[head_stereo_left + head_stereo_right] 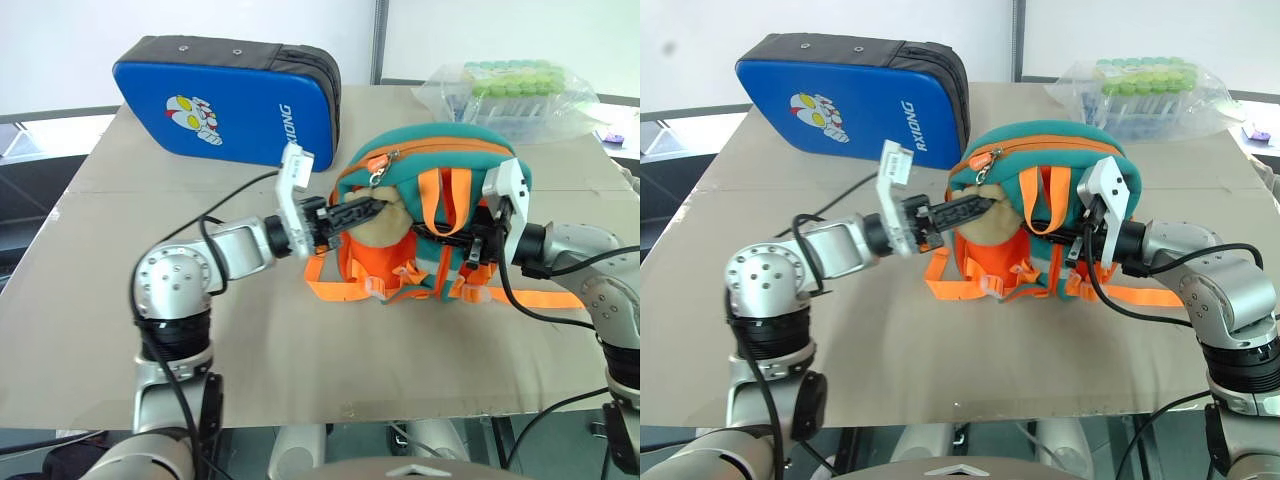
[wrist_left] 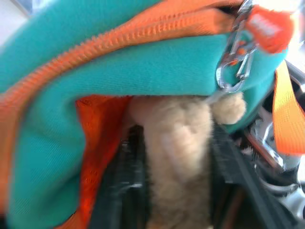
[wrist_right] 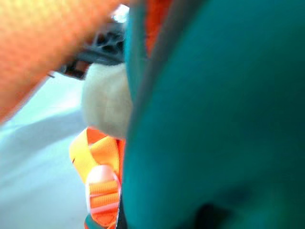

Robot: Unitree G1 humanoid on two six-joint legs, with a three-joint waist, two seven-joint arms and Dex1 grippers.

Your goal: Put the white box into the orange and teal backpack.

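**Backpack flanked by both pincers at the centre of the counter**

The orange and teal backpack (image 1: 425, 215) is seen upright at the middle of the counter (image 1: 150, 330); its orange straps are spread onto the surface toward 6 o'clock. The left pincer (image 1: 372, 210) is brought in level from 9 o'clock, and the tan plush toy (image 2: 178, 157) is pinched between its dark fingers, just under the teal flap and the silver zipper clip (image 2: 233, 67). The right pincer (image 1: 1040, 232) is pressed together at the backpack's 3 o'clock side, among the straps; it grips the backpack's teal side. At 11 o'clock a blue padded case (image 1: 225, 100) is propped behind the backpack; at 1 o'clock a clear bag of green-capped tubes (image 1: 515, 90) is laid. The white box is not made out.
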